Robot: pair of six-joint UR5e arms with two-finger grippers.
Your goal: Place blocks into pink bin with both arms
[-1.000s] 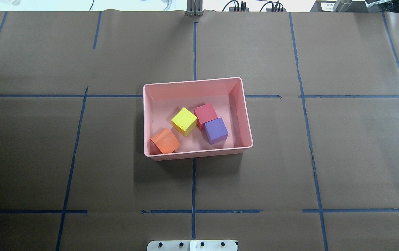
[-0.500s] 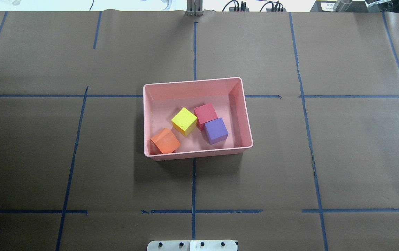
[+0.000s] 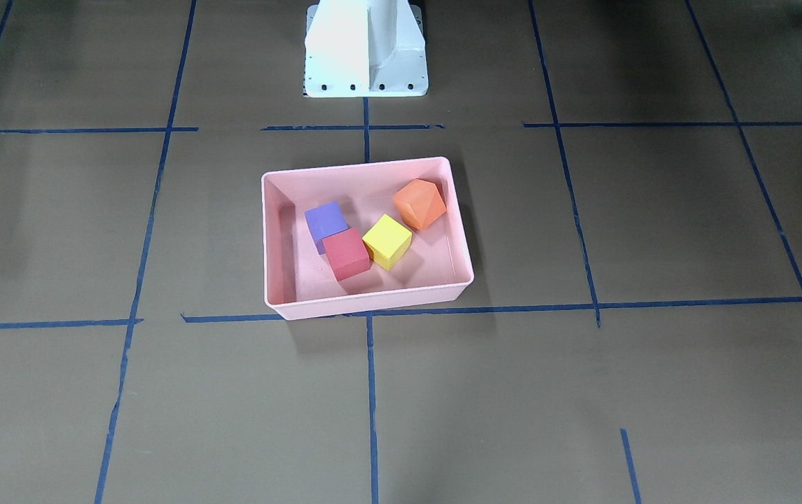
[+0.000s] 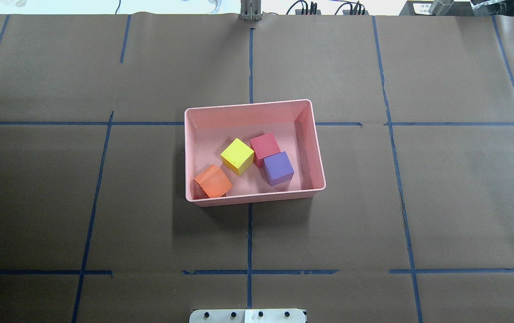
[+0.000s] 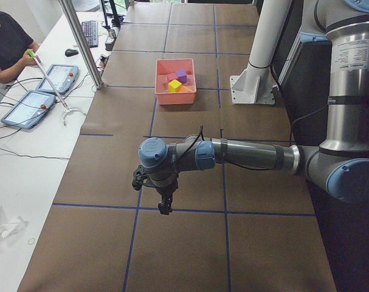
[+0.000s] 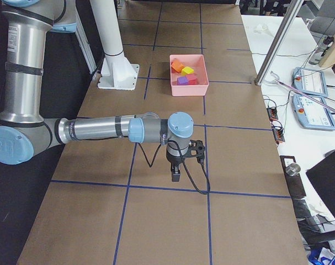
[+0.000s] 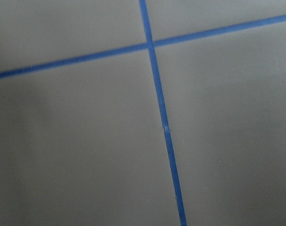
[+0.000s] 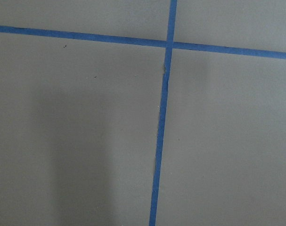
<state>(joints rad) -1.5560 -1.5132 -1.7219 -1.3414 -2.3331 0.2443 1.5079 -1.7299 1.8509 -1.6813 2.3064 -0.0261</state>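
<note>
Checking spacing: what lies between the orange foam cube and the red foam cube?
The yellow foam cube, as the overhead view shows.

Seen from overhead, the pink bin (image 4: 316, 148) is plain pale pink. It holds an orange block (image 4: 213, 181) in its 7 o'clock corner, plus a yellow block (image 4: 237, 155), a red block (image 4: 265, 146) and a purple block (image 4: 278, 167). The tabletop (image 4: 104, 202) is dull brown, gridded by blue tape lines (image 4: 249, 233). The pedestal (image 3: 365, 49) is white.
</note>
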